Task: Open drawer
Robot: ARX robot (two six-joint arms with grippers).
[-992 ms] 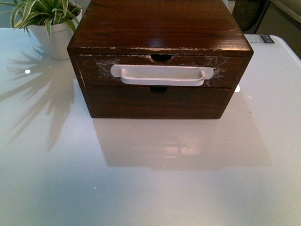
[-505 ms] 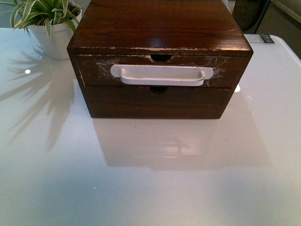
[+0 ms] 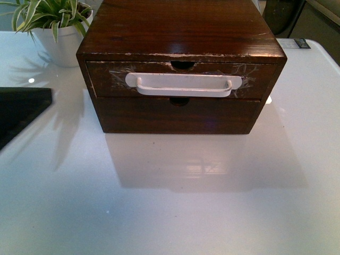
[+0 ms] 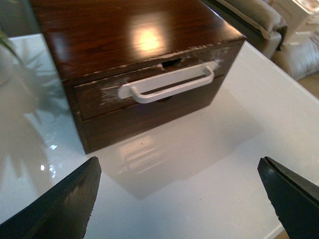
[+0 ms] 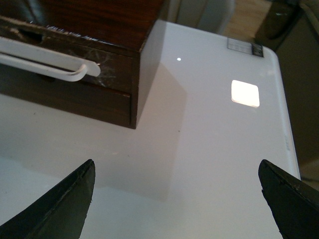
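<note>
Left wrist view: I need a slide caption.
Left gripper, fingers open, faces the shut drawer and its white handle.

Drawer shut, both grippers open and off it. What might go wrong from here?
The wooden box seems to stand loose on the glossy white table; with the right gripper off to its side bracing nothing, a pull on the white bar handle may drag the whole box. The left gripper, open wide, might also catch the plain lower panel. The potted plant beside the box could be knocked.

No legible txt or labels.
</note>
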